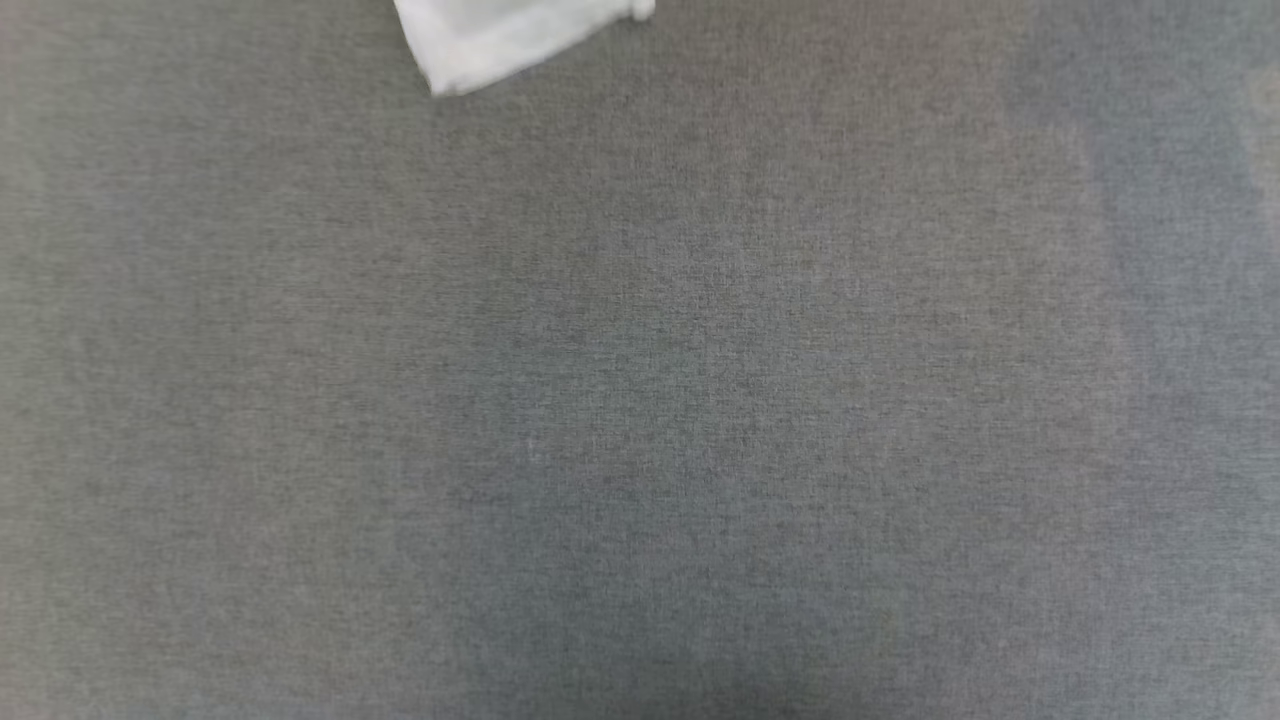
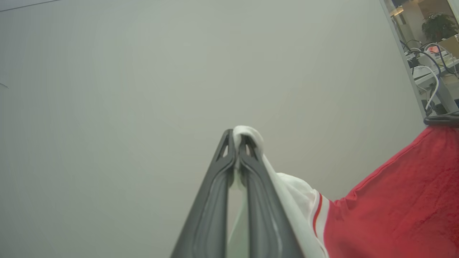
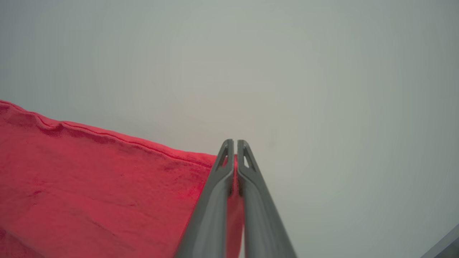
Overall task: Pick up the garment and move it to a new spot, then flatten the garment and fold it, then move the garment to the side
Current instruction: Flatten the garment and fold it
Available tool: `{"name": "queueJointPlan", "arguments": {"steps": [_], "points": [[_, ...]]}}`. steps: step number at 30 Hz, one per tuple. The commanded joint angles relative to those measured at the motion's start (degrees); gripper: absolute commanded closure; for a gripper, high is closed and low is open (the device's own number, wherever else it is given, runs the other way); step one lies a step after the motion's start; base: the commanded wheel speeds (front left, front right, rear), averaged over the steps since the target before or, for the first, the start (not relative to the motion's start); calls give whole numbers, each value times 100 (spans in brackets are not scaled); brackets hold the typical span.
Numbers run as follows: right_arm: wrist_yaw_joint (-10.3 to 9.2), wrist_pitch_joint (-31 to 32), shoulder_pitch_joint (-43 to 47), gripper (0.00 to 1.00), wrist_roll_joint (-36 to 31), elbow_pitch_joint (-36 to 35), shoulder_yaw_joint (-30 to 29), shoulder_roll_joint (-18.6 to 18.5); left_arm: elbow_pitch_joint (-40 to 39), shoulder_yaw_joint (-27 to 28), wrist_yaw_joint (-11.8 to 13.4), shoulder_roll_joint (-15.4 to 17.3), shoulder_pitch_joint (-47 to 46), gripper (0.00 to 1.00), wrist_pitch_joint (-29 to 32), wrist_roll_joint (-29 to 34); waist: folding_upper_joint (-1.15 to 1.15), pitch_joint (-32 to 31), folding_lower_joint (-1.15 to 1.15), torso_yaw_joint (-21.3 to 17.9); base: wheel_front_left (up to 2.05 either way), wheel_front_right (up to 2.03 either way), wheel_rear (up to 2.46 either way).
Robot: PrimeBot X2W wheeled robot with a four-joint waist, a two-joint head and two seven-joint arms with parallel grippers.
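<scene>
Left gripper (image 2: 236, 143): jaws pinched tight on a bunch of white sleeve (image 2: 297, 190) fabric. Right gripper (image 3: 235, 152): jaws pinched tight on the red edge of the garment (image 3: 89, 186). The garment is held aloft, stretched between the two grips against a pale wall (image 2: 143, 71). A white corner (image 1: 500, 40), presumably part of it, is seen at the top of the head view over the grey table covering (image 1: 640, 400). Judged light, soft, limp, not fragile; sagging and bunching are expected. Best gripped at seams or hem corners, spread wide, so it can be laid flat.
</scene>
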Motion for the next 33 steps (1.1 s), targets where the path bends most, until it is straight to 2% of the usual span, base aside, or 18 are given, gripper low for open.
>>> {"name": "queueJointPlan", "arguments": {"steps": [1, 4, 8, 16, 24, 28, 33], "points": [[0, -119, -271, 100, -80, 152, 40, 31, 125, -36, -14, 66, -290, 100, -101, -62, 0, 316, -1, -120, 0, 0, 0], [0, -365, -853, 100, -147, 650, 151, 97, 482, -222, -14, 95, -835, 100, -236, -167, 0, 427, -1, -154, 0, 0, 0], [0, -581, -1188, 100, -130, 1072, 356, 162, 720, -412, -14, 127, -1084, 100, -360, -306, 0, 533, -1, -175, 0, 0, 0], [0, -956, -916, 100, 102, 1597, 907, 247, 1086, -679, -14, 290, -737, 100, -562, -669, 0, 615, -1, -183, 0, 0, 0], [0, -1250, 191, 100, 434, 1505, 1771, 130, 1036, -732, -14, 590, 638, 100, -654, -1071, 0, 262, -1, -129, 0, 0, 0], [0, -1360, 966, 100, 768, 1254, 2063, -14, 745, -649, -10, 692, 1683, 100, -659, -1111, 0, -63, -1, -86, 0, 0, 0], [0, -1499, 2089, 100, 1163, 958, 2309, -201, 197, -430, 149, 717, 3205, 100, -661, -1117, 0, -551, -1, -35, 0, 0, 0]]}}
